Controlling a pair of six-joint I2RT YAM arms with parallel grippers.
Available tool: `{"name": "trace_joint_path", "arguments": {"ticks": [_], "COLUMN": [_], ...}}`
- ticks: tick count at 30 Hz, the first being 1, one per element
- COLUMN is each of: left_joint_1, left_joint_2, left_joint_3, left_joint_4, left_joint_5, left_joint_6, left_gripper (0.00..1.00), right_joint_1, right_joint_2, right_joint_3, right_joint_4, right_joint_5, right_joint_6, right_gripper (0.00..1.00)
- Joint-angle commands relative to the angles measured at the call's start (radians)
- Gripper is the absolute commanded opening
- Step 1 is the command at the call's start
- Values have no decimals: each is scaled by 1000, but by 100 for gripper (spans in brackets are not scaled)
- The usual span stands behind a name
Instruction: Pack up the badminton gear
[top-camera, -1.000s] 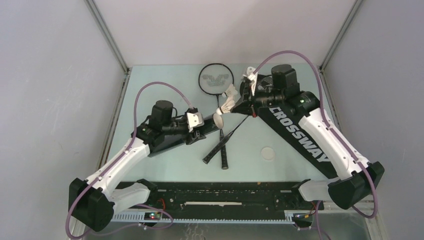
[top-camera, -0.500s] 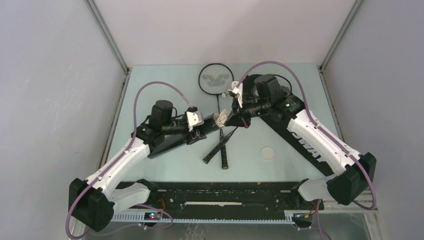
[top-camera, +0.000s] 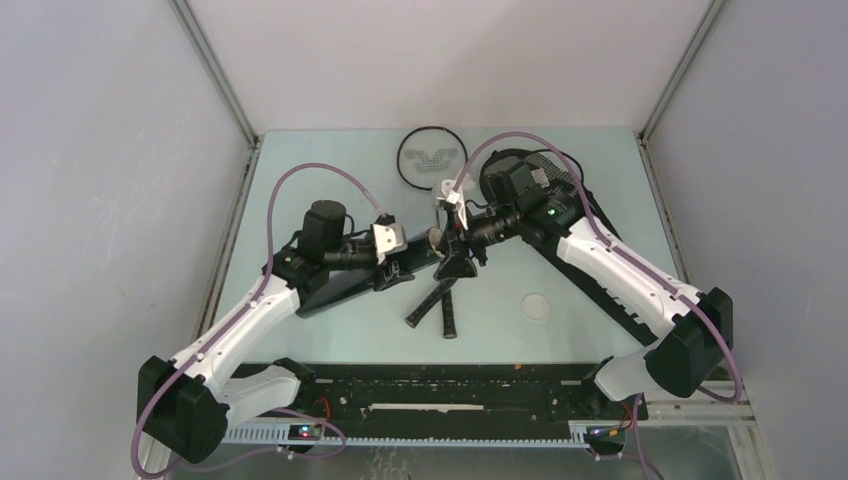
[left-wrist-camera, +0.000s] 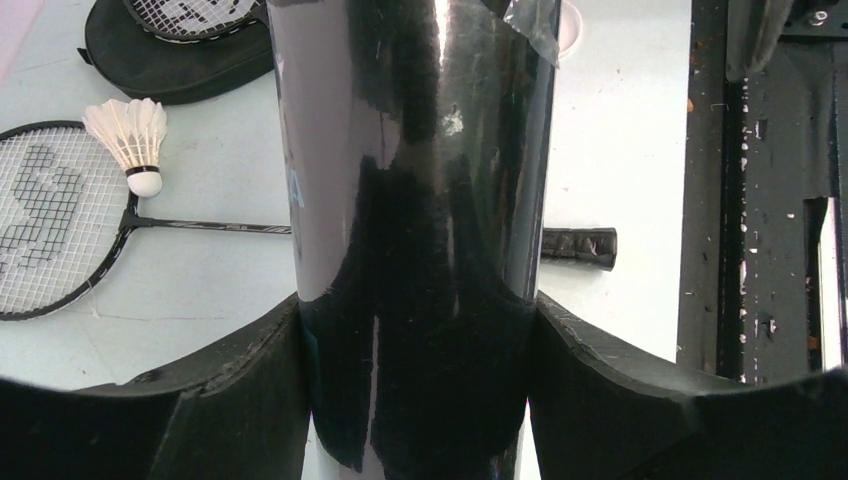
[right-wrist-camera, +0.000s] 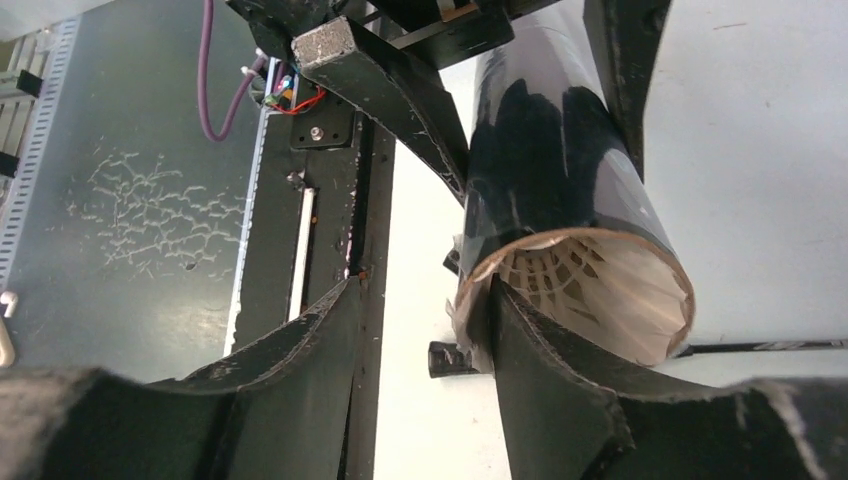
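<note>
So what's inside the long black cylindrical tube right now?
A white feather shuttlecock sits just inside the open mouth of the long black cylindrical tube, feathers facing out. Anything deeper is hidden by it and the dark wall.

Bright, even light, soft shadows, glare on the tube (left-wrist-camera: 440, 120), close foreground blurred.

1 white shuttlecock (right-wrist-camera: 592, 292) sits inside the open-mouthed black tube (left-wrist-camera: 420, 200).
</note>
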Motion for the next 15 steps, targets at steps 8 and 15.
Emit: {"name": "trace_joint_path", "arguments": {"ticks": [8, 15], "left_joint_1": [5, 7], "left_joint_2": [-16, -31], "left_joint_3": [7, -13], "left_joint_4": [72, 75], "left_joint_5": [77, 27], "left_joint_6": [-75, -53], "left_gripper": [18, 18], "right_joint_1": [91, 76], "right_joint_2": [67, 35], "right_joint_3": [-1, -1], "right_joint_4": [11, 16], "right_joint_5": [39, 93], "right_joint_6": [-22, -25], "right_gripper": [60, 67]}}
